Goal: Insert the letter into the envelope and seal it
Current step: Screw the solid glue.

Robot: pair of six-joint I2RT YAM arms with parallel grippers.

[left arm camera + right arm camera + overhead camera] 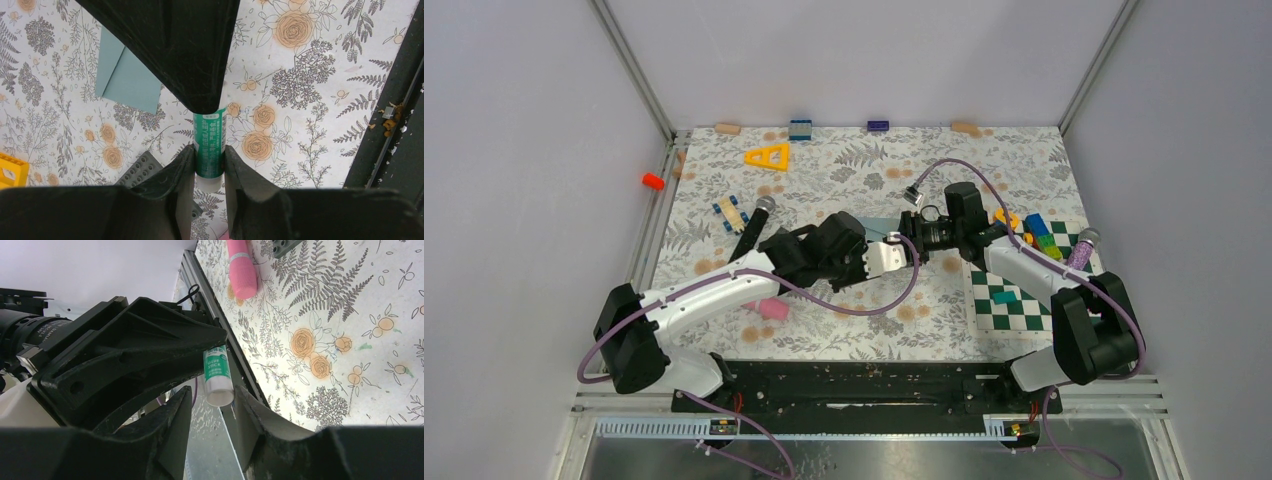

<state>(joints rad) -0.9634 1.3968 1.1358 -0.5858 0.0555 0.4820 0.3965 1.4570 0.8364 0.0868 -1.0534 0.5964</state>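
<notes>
Teal-grey flat paper envelope [127, 75]: one, lying flat near the middle of the floral-print table [310, 75]; whether anything is inside cannot be told. Green-and-white glue stick [210, 142]: one, held up off the table. Two grippers. Left gripper [209, 156] is clamped on the glue stick's body, jaws narrow. Right gripper [214, 401] has its jaws parted, straddling the stick's white end. A gap shows on one side; contact on the other is unclear.

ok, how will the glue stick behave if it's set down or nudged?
The glue stick looks like a rigid, smooth plastic cylinder, so lying flat it would probably roll on the table. Small plastic tube, so likely light. Its glossy surface may slip in a loose grip.
</notes>
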